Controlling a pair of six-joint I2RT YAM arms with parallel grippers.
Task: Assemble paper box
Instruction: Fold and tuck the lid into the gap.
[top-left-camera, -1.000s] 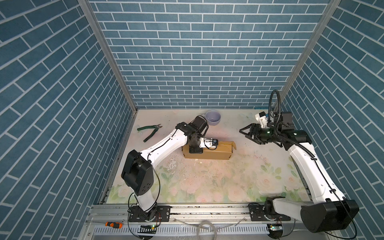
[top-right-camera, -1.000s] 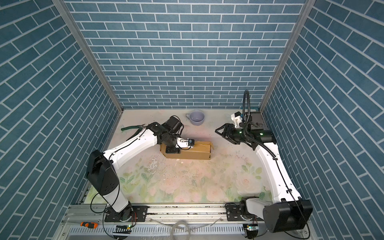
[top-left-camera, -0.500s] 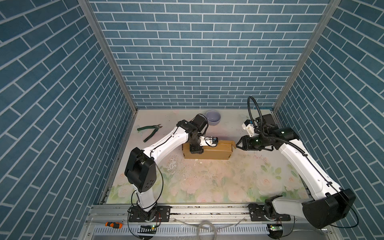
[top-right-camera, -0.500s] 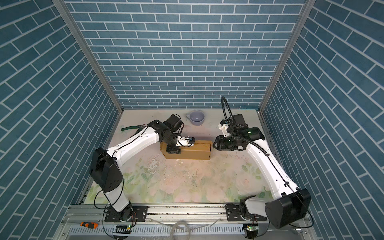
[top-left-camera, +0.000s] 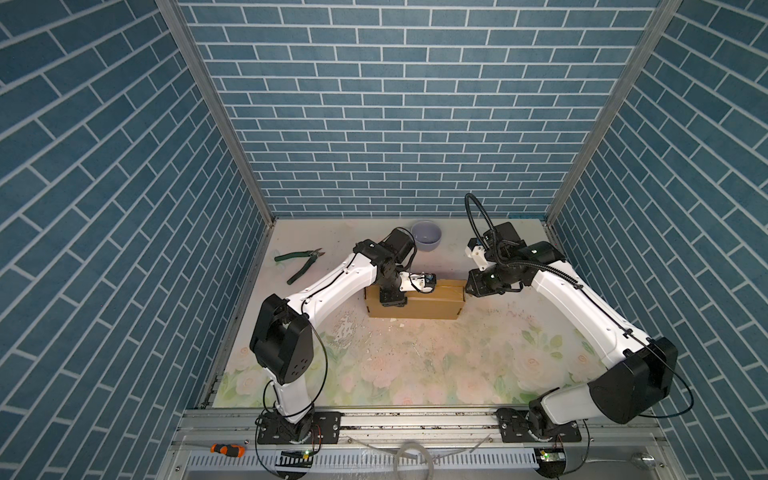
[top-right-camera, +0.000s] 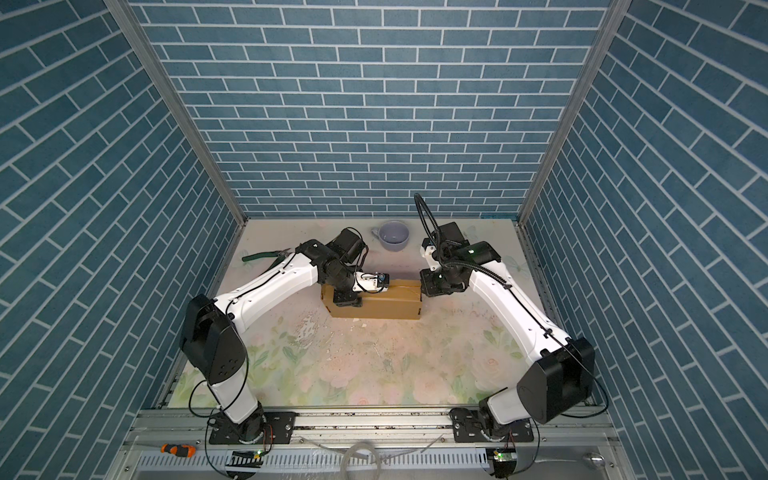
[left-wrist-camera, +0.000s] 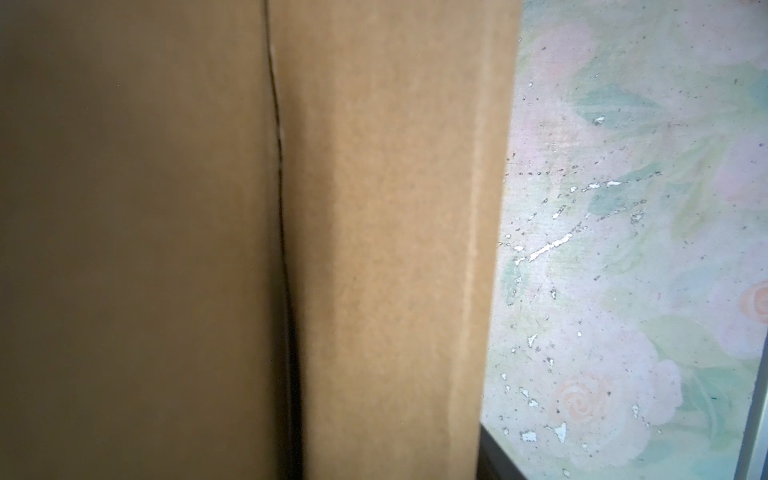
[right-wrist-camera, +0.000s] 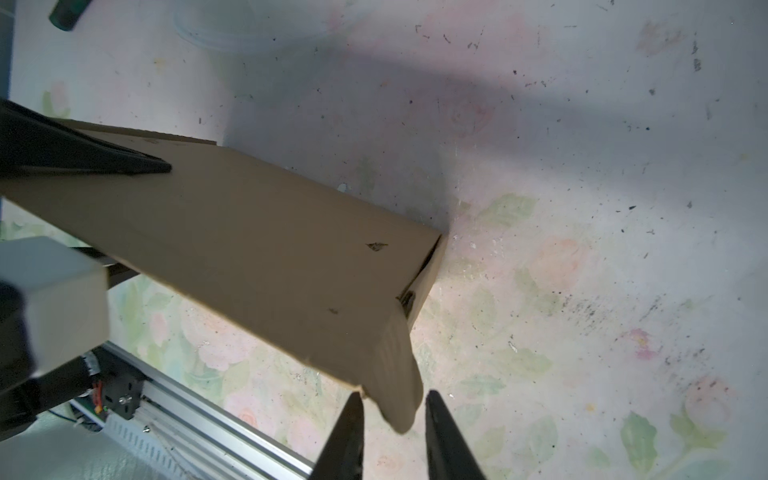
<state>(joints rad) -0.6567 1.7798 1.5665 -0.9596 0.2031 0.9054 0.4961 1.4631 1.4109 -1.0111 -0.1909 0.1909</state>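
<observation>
Now right gripper, earlier well clear, sits at right end of paper box, centred on table. Jaws apart, narrowing astride end-flap corner, no grip yet. Left gripper rests on box top near left end; jaw state indeterminate. Flap tuck likely imminent.

Worktop: I see a pale sheet printed with faded roses and green leaves. It is scuffed, with white chips and dark specks, thickest in front of the paper box.
Paper box: brown cardboard, resting on the far half near the middle, one long side facing me.
Cup: pale lilac, upright, behind the paper box near the back wall and apart from it.
Pliers: green handles spread, lying flat at far left, well apart from both.
</observation>
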